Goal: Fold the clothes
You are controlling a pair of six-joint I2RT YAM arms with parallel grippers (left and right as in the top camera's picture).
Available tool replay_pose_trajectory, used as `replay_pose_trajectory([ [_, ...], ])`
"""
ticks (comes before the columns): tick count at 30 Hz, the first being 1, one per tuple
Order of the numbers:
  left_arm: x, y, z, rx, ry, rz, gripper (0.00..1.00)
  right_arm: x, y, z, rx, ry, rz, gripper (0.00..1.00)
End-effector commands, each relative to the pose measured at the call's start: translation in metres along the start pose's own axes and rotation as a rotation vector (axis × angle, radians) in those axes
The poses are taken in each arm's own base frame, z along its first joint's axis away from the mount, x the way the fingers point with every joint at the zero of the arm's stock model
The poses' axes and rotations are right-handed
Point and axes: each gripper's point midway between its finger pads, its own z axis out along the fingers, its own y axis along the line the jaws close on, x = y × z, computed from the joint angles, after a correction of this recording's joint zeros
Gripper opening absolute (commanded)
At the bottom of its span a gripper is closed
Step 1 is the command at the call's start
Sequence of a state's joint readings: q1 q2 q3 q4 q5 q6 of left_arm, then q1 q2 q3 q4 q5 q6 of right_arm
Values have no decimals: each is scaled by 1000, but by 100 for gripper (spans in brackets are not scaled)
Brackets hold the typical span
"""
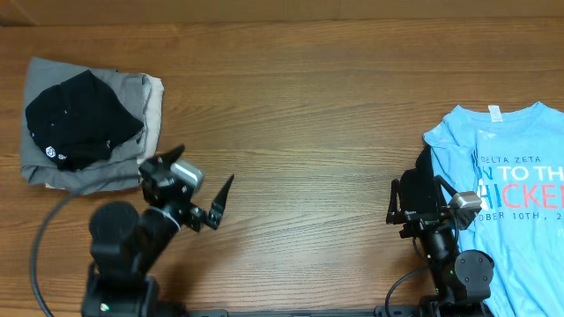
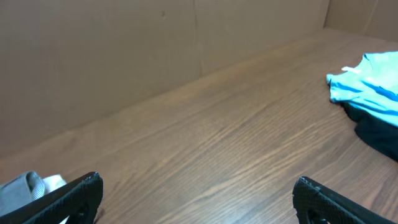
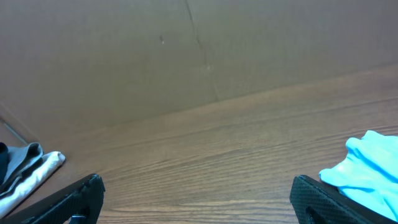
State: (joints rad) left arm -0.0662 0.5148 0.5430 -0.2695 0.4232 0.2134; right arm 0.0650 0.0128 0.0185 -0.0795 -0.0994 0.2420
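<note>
A light blue T-shirt (image 1: 511, 176) with printed lettering lies spread at the right of the table; its edge shows in the left wrist view (image 2: 367, 78) and the right wrist view (image 3: 367, 168). A stack of folded clothes (image 1: 84, 123), grey and beige with a black garment on top, sits at the far left. My left gripper (image 1: 198, 180) is open and empty near the table's front, right of the stack. My right gripper (image 1: 414, 194) is open and empty beside the blue shirt's left edge, over a dark garment (image 1: 426, 163) tucked under that edge.
The wooden table (image 1: 300, 114) stretches bare between the two piles. A brown cardboard wall (image 3: 186, 56) stands behind the table. The folded stack's edge shows at the lower left of the right wrist view (image 3: 28, 168).
</note>
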Motion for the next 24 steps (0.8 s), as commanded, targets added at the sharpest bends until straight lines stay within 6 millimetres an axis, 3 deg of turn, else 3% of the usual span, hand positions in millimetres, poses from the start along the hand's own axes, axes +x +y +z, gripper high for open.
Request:
replay_pose_trajectory([
  [1, 20, -12, -5, 17, -53, 19, 100, 1, -3, 0, 10, -8, 4, 100],
  [11, 57, -27, -19, -11, -190, 69, 100, 1, -3, 0, 10, -8, 4, 100],
  [17, 90, -32, -3, 20, -192, 71, 100, 1, -3, 0, 10, -8, 4, 100],
  [24, 89, -35, -3, 36, -192, 72, 100, 1, -3, 0, 10, -7, 4, 100],
])
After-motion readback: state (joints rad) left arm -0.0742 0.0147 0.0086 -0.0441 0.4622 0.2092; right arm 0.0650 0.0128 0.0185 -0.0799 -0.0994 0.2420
